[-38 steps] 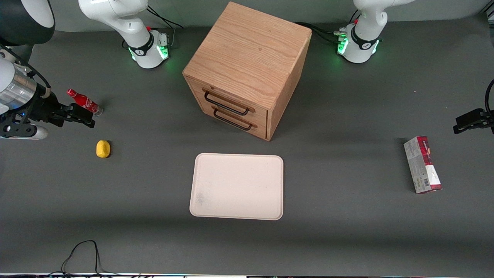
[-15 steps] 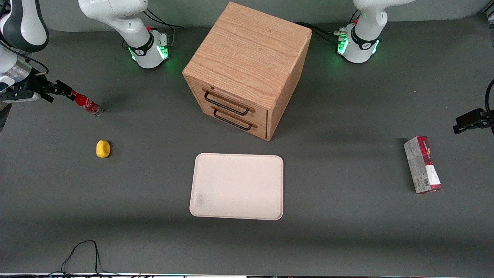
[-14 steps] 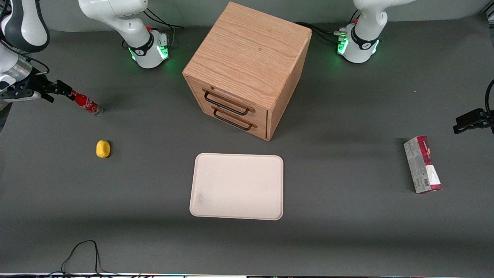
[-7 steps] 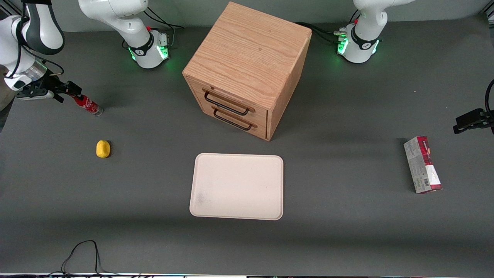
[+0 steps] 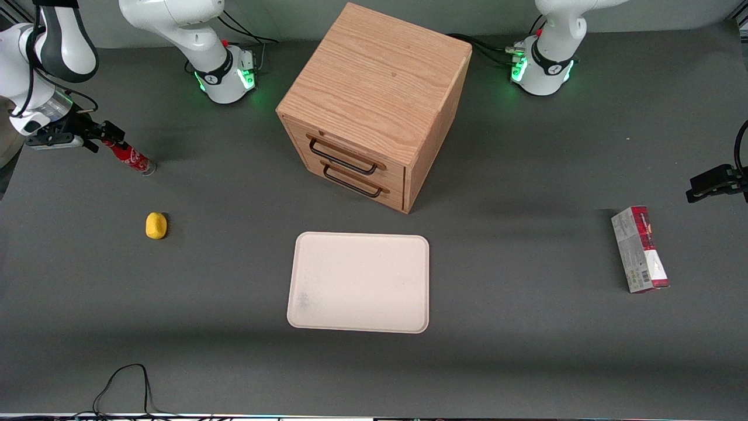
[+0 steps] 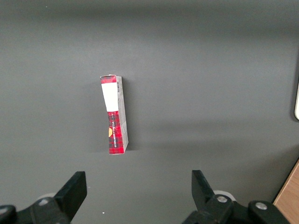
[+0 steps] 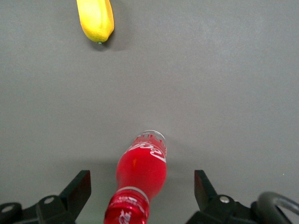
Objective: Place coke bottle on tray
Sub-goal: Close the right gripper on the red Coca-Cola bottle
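Grey table: coke bottle (image 7: 140, 179) apparently upright, neck between spread claw (image 7: 142, 198) fingers, ungripped; tray (image 5: 359, 282) well apart.

coke bottle (image 7: 140, 177) red, white script | tray (image 5: 359, 282) cream | end effector (image 7: 140, 196) black | lemon (image 7: 96, 19) yellow

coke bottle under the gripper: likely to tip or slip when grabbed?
Probably tippy: the coke bottle stands tall and slim on a narrow clear base, so a sideways nudge could topple it, and once down it would likely roll. Its glossy round body may slip unless squeezed squarely. The gripper is open, fingers either side of its upper part, not touching.
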Available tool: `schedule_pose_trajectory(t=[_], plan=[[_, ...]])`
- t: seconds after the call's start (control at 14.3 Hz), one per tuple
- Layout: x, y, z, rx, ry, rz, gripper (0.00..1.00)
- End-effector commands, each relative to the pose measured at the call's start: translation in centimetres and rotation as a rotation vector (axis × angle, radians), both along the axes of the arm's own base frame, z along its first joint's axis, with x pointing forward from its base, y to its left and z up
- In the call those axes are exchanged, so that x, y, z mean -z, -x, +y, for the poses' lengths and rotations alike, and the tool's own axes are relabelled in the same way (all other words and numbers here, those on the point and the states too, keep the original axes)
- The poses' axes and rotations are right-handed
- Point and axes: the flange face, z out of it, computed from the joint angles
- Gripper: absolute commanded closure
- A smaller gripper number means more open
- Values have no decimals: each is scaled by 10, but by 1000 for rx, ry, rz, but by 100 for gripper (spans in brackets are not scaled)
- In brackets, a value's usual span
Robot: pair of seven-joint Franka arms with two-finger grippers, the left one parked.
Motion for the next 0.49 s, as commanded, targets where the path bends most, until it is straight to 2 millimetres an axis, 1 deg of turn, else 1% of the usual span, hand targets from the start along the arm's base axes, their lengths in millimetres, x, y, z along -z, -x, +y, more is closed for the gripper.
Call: schedule_pose_trajectory(t=[0.0, 0.07, 0.14, 0.21, 0.35, 0.42], plan=[[3, 3, 1, -28, 2, 8, 22], [3, 4, 1, -27, -2, 17, 34], [4, 5, 1, -27, -5, 24, 51], [4, 5, 1, -26, -5, 25, 66], [3, 4, 0, -12, -3, 26, 100], [2, 3, 0, -12, -1, 31, 100]])
